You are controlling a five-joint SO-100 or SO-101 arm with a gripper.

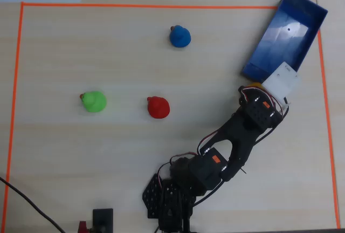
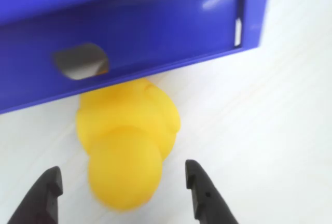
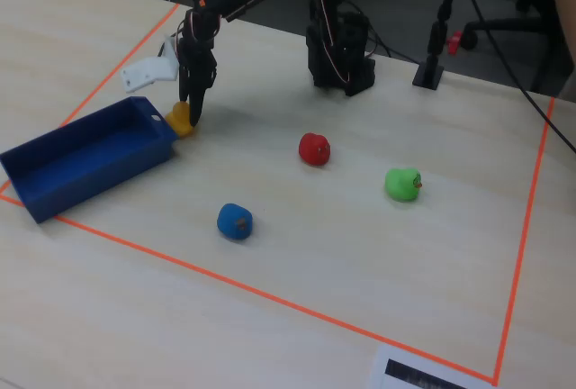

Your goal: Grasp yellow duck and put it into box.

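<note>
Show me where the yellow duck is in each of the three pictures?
Overhead view: the yellow duck is only a sliver at right, between the arm's tip and the box.
Wrist view: it fills the centre, touching the box wall, with the open jaws on either side.
Fixed view: upper left, at the box's near corner.
Shared landmark: the blue box.

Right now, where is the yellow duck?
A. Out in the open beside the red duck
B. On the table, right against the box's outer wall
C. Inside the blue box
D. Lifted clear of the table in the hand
B. In the wrist view the yellow duck lies on the table against the box wall, with the open hand around it.
</note>
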